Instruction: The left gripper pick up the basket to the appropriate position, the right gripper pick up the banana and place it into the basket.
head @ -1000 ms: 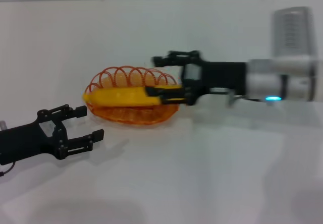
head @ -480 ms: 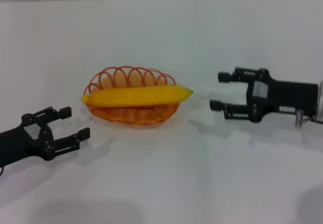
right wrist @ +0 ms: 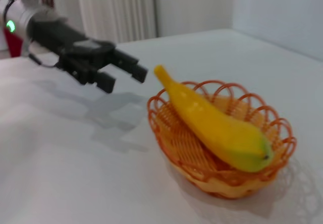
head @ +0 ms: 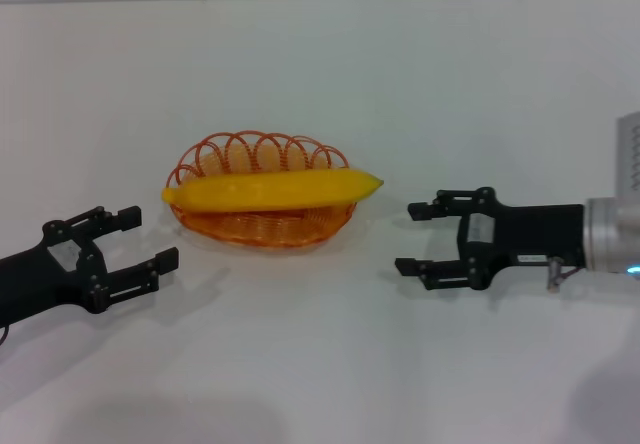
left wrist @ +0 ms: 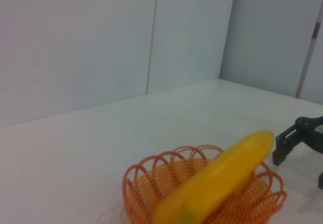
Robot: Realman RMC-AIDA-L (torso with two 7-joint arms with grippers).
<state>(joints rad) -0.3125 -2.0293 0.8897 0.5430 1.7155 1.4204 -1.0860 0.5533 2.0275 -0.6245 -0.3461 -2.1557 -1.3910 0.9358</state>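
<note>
A: How would these handle, biggest first?

B: On the white worktop [head: 320,364], the basket [head: 262,226] looks like light, springy wicker; its looped rim offers the best hold. The banana [head: 270,189] lying across the basket, tips past the rim, seems smooth, stiff, probably slippery; I'd grip mid-body.

A: Counts?

B: One basket, one banana, two pincers. The left pincer [head: 128,242] sits near the basket, spread wide and empty; the right pincer [head: 410,237] likewise, opposite.
</note>
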